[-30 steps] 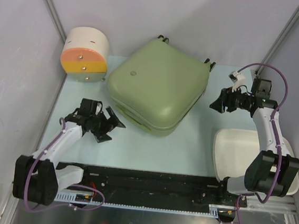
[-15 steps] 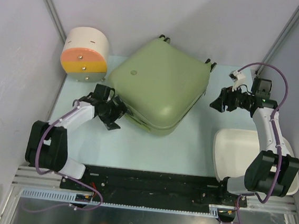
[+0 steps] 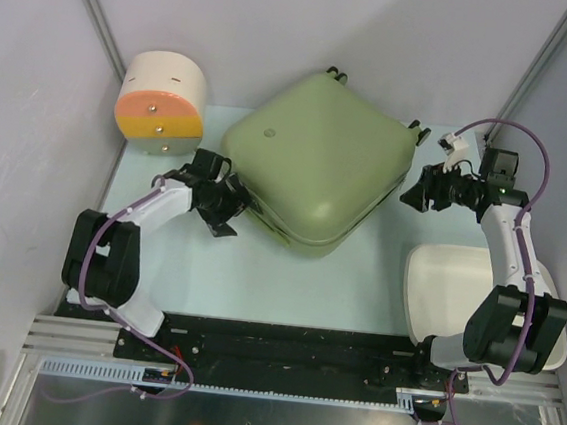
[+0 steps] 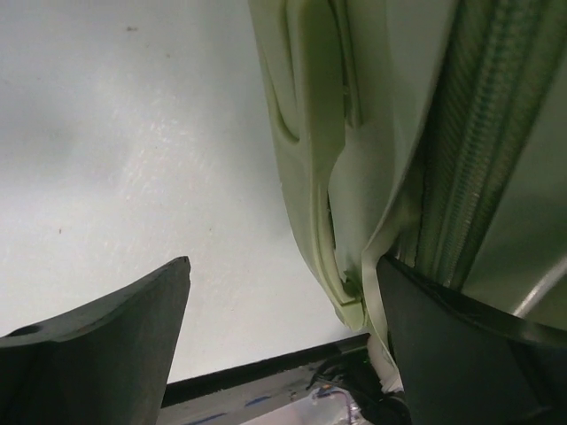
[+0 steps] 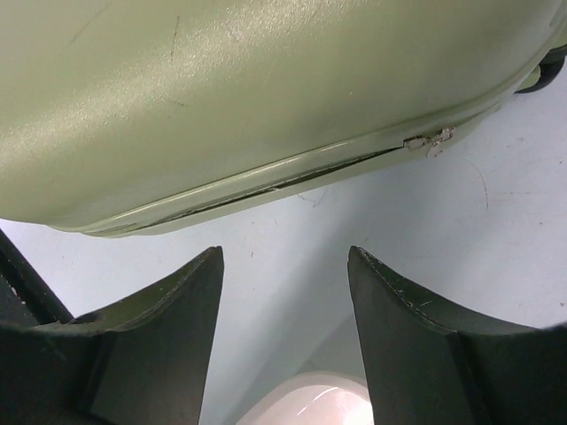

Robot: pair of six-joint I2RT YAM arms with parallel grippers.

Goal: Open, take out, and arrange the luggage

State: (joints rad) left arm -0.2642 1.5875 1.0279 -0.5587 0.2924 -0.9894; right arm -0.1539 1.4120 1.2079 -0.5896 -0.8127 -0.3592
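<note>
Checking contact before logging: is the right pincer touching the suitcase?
Apart. The right wrist view shows bare table between the open right pincer and the suitcase edge.

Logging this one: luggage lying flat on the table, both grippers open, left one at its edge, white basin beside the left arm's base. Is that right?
Not quite. The white basin sits beside the right arm's base, not the left, as the top external view shows. The rest holds: the luggage lies flat on the table, the left gripper is open at its edge, and the right gripper is open too.
</note>
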